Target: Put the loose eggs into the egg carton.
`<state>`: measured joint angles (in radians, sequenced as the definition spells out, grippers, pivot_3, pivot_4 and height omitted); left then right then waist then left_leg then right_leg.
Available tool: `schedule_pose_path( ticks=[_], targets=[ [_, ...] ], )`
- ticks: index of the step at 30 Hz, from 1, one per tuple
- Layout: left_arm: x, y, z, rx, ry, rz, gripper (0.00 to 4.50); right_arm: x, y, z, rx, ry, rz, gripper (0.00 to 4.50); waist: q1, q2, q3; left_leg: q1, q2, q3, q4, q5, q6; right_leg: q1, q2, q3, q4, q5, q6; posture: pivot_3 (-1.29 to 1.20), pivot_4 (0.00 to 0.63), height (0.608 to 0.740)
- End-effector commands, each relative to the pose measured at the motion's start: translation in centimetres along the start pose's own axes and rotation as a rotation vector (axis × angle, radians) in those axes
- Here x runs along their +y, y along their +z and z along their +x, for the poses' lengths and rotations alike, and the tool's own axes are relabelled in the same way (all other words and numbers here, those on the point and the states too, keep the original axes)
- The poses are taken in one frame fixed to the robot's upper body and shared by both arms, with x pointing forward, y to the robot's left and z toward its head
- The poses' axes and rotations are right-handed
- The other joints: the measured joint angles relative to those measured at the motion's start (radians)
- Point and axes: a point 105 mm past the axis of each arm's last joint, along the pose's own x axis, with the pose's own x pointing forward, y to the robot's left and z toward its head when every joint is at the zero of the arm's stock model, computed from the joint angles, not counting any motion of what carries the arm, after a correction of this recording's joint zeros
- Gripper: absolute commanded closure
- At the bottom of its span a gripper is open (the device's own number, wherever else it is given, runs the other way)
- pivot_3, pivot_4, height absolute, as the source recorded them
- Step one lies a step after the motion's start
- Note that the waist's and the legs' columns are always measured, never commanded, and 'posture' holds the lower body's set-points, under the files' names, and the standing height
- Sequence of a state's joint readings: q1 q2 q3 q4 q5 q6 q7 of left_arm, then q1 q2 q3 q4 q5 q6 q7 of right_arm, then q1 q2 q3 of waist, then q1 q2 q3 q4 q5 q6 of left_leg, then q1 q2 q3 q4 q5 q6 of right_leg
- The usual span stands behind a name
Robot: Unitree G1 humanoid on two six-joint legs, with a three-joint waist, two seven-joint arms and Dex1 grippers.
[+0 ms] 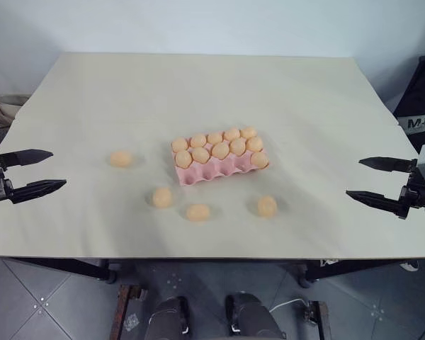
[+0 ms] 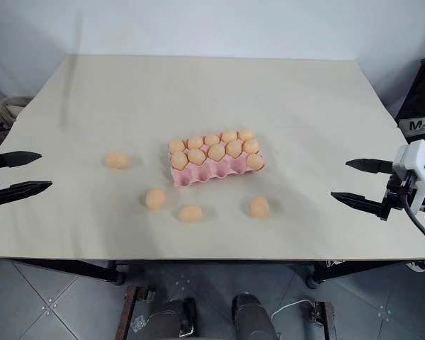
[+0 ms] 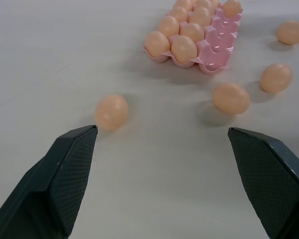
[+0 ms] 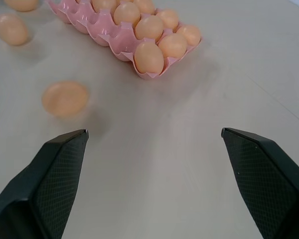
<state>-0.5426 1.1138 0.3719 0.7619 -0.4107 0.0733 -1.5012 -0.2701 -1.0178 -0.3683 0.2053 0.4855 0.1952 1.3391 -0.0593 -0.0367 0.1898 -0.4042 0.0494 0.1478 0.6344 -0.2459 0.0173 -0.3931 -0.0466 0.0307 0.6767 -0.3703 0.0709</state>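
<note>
Surface: pale cream table [image 1: 283,85] against a plain wall, grey tiled floor below its near edge.

Left gripper: left gripper [image 1: 37,171] hovers over the table's left edge, its two black fingers spread wide with nothing between them, pointing inward toward the middle.

Right gripper: right gripper [image 1: 372,180] hangs over the right edge, fingers likewise wide apart and empty, aimed inward.

Nearest eggs: one loose egg [image 1: 120,159] lies alone to the left of the carton, the closest to the left gripper. Another [image 1: 267,206] sits in front of the carton's right end, the closest to the right gripper, though well apart from it.

Other loose eggs: two more [image 1: 162,197] and [image 1: 197,212] lie near each other in front of the carton's left half.

Egg carton: pink egg carton [image 1: 205,172] sits mid-table, slightly skewed. Its two back rows are full; the front row holds one egg at the right end, and the other front cups look bare.

Progress: I'd say most of the carton is filled, with four eggs left on the table and what looks like four cups waiting. Neither gripper is near an egg, so the next pick has not begun.
</note>
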Motion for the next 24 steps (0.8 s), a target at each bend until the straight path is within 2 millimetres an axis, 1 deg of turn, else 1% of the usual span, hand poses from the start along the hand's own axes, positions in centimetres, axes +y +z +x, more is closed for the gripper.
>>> schedule_pose_path(
  ticks=[1,2,3,4,7,11,13,16,18,22,24],
  targets=[
    [0.2,1.4,-0.5,-0.022,-0.018,0.059,0.02,-0.6,1.2,-0.6,-0.027,-0.038,-0.038,0.0,0.001,0.0,0.0,0.0,0.0,0.0,0.0,0.0,0.0,0.0,0.0,0.0,0.0,0.0,0.0,0.0,0.15,0.74],
    [0.3,1.5,-0.5,-0.029,-0.012,0.061,0.02,-0.6,1.2,-0.6,-0.028,-0.04,-0.037,0.0,0.001,0.0,0.0,0.0,0.0,0.0,0.0,0.0,0.0,0.0,0.0,0.0,0.0,0.0,0.0,0.0,0.15,0.74],
    [0.4,1.4,-0.5,-0.029,0.001,0.017,0.02,-0.5,1.2,-0.6,-0.03,-0.042,-0.034,0.0,0.0,0.0,0.0,0.0,0.0,0.0,0.0,0.0,0.0,0.0,0.0,0.0,0.0,0.0,0.0,0.0,0.15,0.74],
    [0.5,1.1,-0.5,-0.003,0.009,0.012,0.02,-0.4,1.3,-0.5,-0.033,-0.045,-0.029,0.0,-0.001,0.0,0.0,0.0,0.0,0.0,0.0,0.0,0.0,0.0,0.0,0.0,0.0,0.0,0.0,0.0,0.15,0.74],
    [0.4,0.5,-0.4,0.041,0.013,0.037,0.02,-0.3,1.5,-0.4,-0.034,-0.052,-0.023,0.0,-0.001,0.0,0.0,0.0,0.0,0.0,0.0,0.0,0.0,0.0,0.0,0.0,0.0,0.0,0.0,0.0,0.15,0.74],
    [0.2,0.8,-0.2,-0.002,-0.001,0.073,0.02,0.2,1.8,-0.1,-0.017,-0.055,-0.012,0.0,0.0,0.0,0.0,0.0,0.0,0.0,0.0,0.0,0.0,0.0,0.0,0.0,0.0,0.0,0.0,0.0,0.15,0.74],
    [0.2,0.7,-0.1,0.001,-0.007,0.065,0.02,0.5,1.9,0.2,-0.002,-0.058,0.011,0.0,0.001,0.0,0.0,0.0,0.0,0.0,0.0,0.0,0.0,0.0,0.0,0.0,0.0,0.0,0.0,0.0,0.15,0.74],
    [-0.3,1.1,0.2,-0.055,-0.049,0.073,0.02,1.8,2.6,1.7,-0.037,-0.051,0.03,0.0,0.0,0.0,0.0,0.0,0.0,0.0,0.0,0.0,0.0,0.0,0.0,0.0,0.0,0.0,0.0,0.0,0.15,0.74],
    [-0.6,1.0,0.5,-0.07,-0.077,0.071,0.02,2.7,2.9,2.9,-0.046,-0.05,0.049,0.0,0.0,0.0,0.0,0.0,0.0,0.0,0.0,0.0,0.0,0.0,0.0,0.0,0.0,0.0,0.0,0.0,0.15,0.74],
    [-1.3,1.2,1.0,-0.113,-0.137,0.084,0.02,4.5,2.9,5.5,-0.041,-0.071,0.101,0.0,0.0,0.0,0.0,0.0,0.0,-0.001,0.0,0.0,0.0,0.0,0.0,0.0,0.0,0.0,0.0,0.0,0.15,0.74],
    [-1.5,1.3,1.1,-0.126,-0.148,0.089,0.02,5.3,2.7,6.3,-0.032,-0.075,0.122,0.0,0.001,-0.001,-0.001,-0.001,0.0,-0.001,-0.001,0.0,0.0,0.0,0.0,0.0,0.0,0.0,0.0,0.0,0.15,0.74]
  ],
)
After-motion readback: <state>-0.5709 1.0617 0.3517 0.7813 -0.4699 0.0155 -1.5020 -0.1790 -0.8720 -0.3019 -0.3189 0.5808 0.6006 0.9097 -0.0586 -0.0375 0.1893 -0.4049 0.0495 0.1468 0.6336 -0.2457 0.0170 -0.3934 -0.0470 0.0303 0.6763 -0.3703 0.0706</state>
